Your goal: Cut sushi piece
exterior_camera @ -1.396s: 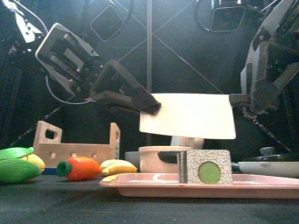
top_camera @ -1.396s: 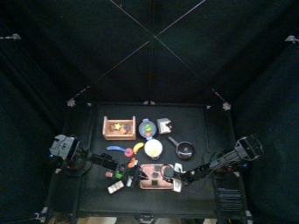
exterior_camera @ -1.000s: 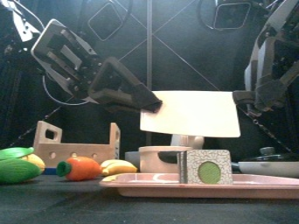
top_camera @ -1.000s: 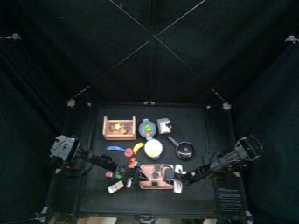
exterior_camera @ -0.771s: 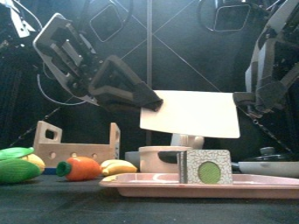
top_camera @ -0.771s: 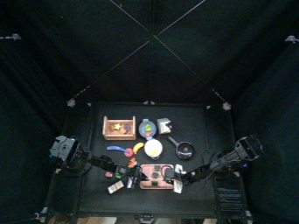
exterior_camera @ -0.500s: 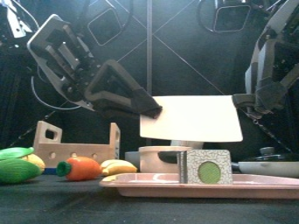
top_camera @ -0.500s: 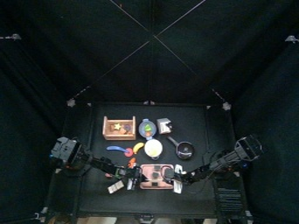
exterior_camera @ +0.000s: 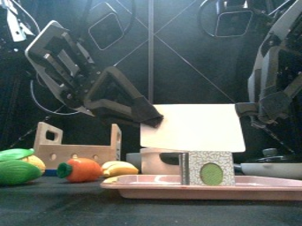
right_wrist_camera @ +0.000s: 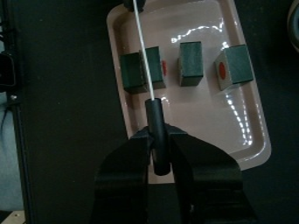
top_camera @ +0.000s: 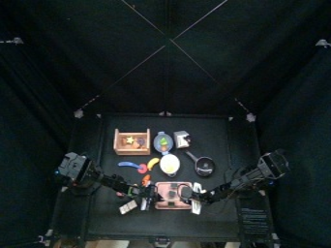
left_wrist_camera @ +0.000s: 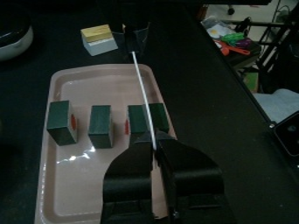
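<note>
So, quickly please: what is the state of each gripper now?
Left gripper: closed on one end of the white knife.
Right gripper: closed on the knife's other end, above the pink tray.

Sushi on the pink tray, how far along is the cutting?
Done: the left claw and right claw each grip one end of the knife, lined up over the end sushi piece on the tray. In hand: the blade edge sits about level with that piece's top. Left: pressing through; a finished cut isn't visible.
</note>
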{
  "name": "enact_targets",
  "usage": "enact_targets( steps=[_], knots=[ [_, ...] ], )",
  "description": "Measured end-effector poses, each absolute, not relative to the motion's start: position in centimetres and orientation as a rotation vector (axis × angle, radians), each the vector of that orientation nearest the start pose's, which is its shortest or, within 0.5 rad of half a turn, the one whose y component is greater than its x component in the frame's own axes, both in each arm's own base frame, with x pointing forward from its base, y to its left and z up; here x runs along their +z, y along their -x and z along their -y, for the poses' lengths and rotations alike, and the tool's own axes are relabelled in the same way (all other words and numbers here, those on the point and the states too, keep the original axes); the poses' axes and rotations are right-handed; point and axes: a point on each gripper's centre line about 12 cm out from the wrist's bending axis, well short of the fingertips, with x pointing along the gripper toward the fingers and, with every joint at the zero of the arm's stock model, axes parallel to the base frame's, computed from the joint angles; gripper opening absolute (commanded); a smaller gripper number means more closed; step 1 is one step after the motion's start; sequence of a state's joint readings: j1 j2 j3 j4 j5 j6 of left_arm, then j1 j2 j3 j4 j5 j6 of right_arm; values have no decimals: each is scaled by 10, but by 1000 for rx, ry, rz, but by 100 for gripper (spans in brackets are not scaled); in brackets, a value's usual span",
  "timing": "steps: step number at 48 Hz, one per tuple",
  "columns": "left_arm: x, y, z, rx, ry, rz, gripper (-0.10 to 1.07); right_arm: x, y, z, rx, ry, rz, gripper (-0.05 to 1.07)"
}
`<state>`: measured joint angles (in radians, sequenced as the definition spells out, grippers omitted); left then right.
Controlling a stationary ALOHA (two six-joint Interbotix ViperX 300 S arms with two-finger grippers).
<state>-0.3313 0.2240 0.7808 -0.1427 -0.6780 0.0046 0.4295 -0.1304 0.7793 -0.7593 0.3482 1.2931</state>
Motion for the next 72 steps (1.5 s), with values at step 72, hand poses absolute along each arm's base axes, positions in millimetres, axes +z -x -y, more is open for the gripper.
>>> enact_targets(
  steps=[72],
  knots=[
    [112,-379,120,-226,30,-337,36,160,-313,-113,-66,-217,-872,50]
  ],
)
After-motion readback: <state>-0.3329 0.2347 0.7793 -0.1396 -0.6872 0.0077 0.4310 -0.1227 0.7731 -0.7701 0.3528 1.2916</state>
